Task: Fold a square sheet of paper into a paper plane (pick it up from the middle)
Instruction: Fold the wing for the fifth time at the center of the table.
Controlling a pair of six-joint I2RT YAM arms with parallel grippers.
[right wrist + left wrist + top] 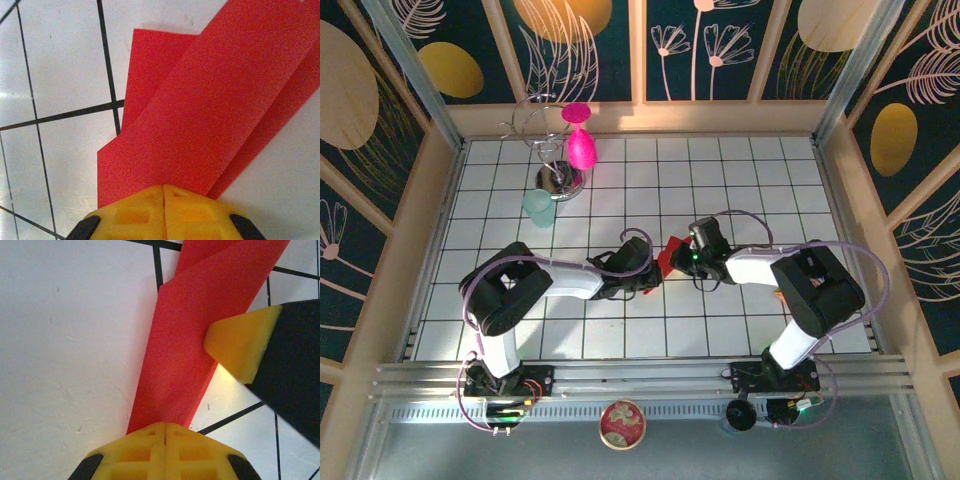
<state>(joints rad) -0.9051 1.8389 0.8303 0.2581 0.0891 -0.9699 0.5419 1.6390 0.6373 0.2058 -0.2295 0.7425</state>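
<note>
Folding looks partly done, in my judgement. The red paper (669,257) is not a flat square now: it sits in the middle of the bench (750,170), between the two arms, in several overlapping layers with sharp creases. In the left wrist view it is a long narrow strip. In the right wrist view broader flaps lie one over another.

The left gripper (165,427) has its yellow fingers pressed together on the near end of the strip, pinching it. The right gripper (164,189) is closed in the same way on the paper from the opposite side. One of its fingertips (240,345) touches the edge of the strip. I see no clear pointed nose and no spread wings, so I think the last folds into a dart shape are not yet made.

From above, the paper is mostly covered by the two grippers and its outline is hard to make out. Both wrist views cut off its far end. Whether it rests on the bench or is lifted a little, I cannot tell.
</note>
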